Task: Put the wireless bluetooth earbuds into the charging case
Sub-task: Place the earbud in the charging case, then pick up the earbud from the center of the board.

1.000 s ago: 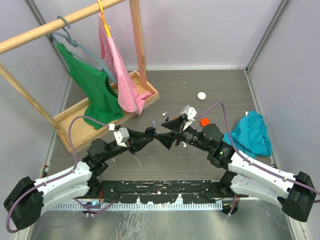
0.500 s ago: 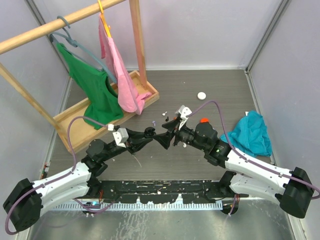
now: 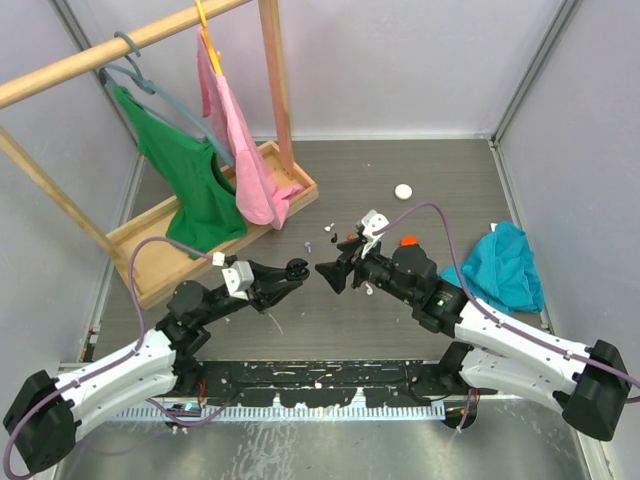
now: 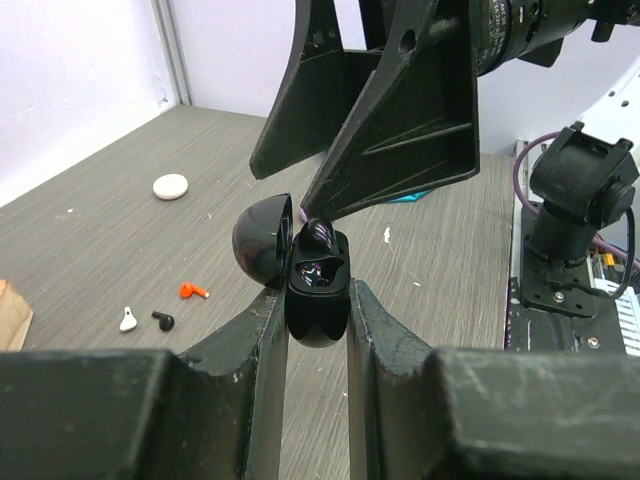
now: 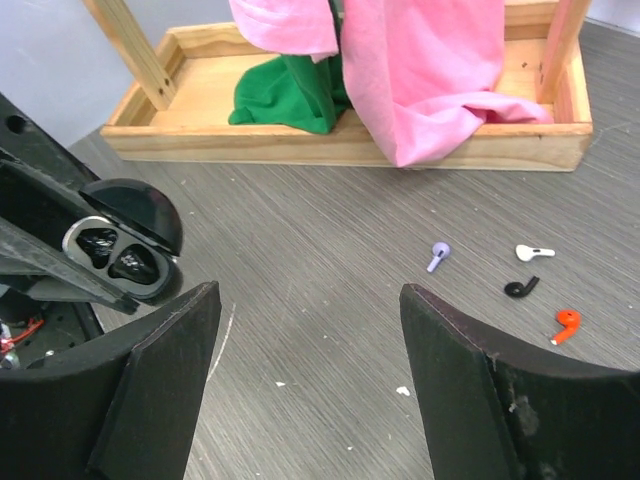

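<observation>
My left gripper (image 4: pixel 316 305) (image 3: pixel 297 268) is shut on the black charging case (image 4: pixel 317 290) (image 5: pixel 122 256) and holds it above the table. The lid is open. A glossy black bud (image 4: pixel 320 238) sits in the case's far well. My right gripper (image 5: pixel 310 292) (image 3: pixel 328 272) hangs just right of the case, open, with nothing between its fingers. Loose wireless bluetooth earbuds lie on the table beyond: a lilac one (image 5: pixel 438 255), a white one (image 5: pixel 534 252), a black one (image 5: pixel 520 288) and an orange-red one (image 5: pixel 566 325) (image 4: pixel 193 291).
A wooden rack base (image 5: pixel 350 150) (image 3: pixel 150 255) with green and pink garments stands at the back left. A white round case (image 3: pixel 403 191) (image 4: pixel 170 186) and a red round case (image 3: pixel 408 241) lie on the table. A teal cloth (image 3: pixel 505 265) lies at the right.
My right gripper has opened wider and drawn back a little to the right, away from the case. My left gripper still holds the case and has shifted slightly left.
</observation>
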{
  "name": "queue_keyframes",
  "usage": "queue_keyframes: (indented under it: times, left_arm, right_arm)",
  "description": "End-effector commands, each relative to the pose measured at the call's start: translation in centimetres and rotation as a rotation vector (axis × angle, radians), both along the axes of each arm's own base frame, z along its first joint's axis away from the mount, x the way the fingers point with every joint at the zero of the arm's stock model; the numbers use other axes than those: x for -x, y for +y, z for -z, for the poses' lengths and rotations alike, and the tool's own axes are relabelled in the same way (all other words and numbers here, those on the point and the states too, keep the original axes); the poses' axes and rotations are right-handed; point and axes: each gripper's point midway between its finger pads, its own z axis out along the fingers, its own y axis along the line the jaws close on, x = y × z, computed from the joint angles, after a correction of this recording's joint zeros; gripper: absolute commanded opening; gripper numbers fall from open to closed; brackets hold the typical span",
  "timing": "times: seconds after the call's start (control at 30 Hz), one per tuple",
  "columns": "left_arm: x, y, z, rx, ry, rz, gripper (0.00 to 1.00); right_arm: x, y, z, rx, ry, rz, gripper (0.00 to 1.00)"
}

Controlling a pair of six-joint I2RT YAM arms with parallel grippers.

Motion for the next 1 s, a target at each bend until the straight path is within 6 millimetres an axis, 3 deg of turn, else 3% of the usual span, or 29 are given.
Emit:
queue_keyframes:
  times: [0.0,0.1,0.4,0.97]
  left_arm:
    - [-0.7,0.7,-1.5,0.022,-0.042,-0.062,0.0]
    - [-1.4,1.5,-0.3,-0.007,-0.018,-0.123,0.0]
    - [-2.6,3.3,2.3,-0.074,-0.007,-0.239,0.0]
    - [-2.9,3.0,5.5,-0.122,0.014,-0.239,0.0]
  right_arm:
    - [-1.8,-0.2,-2.0,0.009,-0.039,0.081,0.78]
    - [-3.2,-0.2,-0.9,0.074,0.0,0.138,0.78]
    - [-8.6,-0.6,5.6,0.275,0.178,0.29,0.75]
    - [-19.3,-4.2,14.2,0.449,0.322,0.417,0.62]
